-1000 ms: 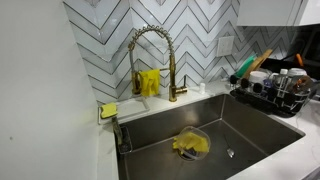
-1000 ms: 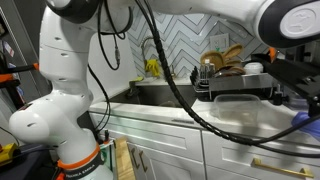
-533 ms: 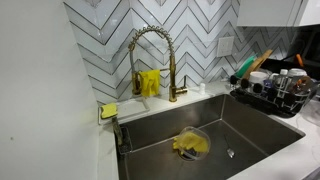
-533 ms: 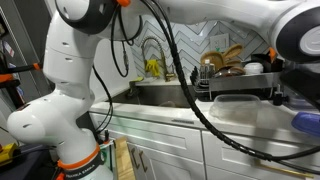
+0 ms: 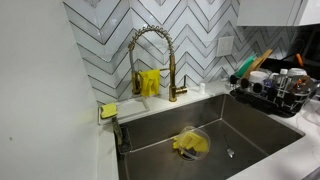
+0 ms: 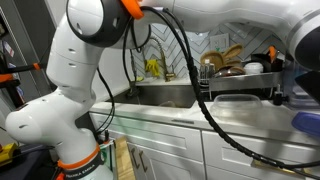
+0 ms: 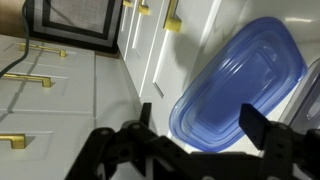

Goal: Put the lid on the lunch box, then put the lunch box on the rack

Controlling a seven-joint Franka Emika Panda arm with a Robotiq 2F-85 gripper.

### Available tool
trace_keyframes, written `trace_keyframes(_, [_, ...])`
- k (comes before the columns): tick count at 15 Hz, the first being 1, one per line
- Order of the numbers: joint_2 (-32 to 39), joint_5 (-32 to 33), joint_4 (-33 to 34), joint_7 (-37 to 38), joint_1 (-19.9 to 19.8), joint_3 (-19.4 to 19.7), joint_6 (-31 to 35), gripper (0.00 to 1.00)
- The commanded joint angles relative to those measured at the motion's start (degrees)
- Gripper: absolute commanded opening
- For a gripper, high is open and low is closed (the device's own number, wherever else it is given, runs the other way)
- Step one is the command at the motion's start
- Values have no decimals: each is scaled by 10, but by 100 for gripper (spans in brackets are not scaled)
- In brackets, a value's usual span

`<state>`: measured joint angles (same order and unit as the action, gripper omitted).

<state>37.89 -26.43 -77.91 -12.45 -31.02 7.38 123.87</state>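
Observation:
The blue lid [image 7: 238, 82] lies on the white counter and fills the right of the wrist view; it also shows at the right edge of an exterior view [image 6: 306, 122]. My gripper [image 7: 200, 125] hangs over the lid's near end, open, one dark finger on each side of it. The clear lunch box [image 6: 237, 101] stands on the counter in front of the rack. The black wire rack [image 5: 272, 98] holds several dishes and utensils beside the sink; it also shows in the other exterior view [image 6: 240, 82].
A steel sink basin [image 5: 250, 130] holds a clear bowl with a yellow cloth [image 5: 190, 144]. A gold faucet [image 5: 150, 50] stands behind it. White cabinets with gold handles [image 7: 30, 78] run below the counter. My arm's white base [image 6: 60, 110] stands near the cabinets.
My arm's upper joints have swung to the right in the exterior view. The sink, rack and lunch box have not moved.

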Motion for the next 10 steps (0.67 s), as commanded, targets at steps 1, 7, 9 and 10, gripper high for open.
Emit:
trace_keyframes(1, [40,-13,54,26,-20,-13,-31,79])
trace_keyframes(7, [79,-26,104,70,-35,-29,-55,71])
trace_keyframes(9, [89,-35,117,81,-39,-35,-60,51])
trace_keyframes(10, [94,-37,124,87,-41,-37,-64,38])
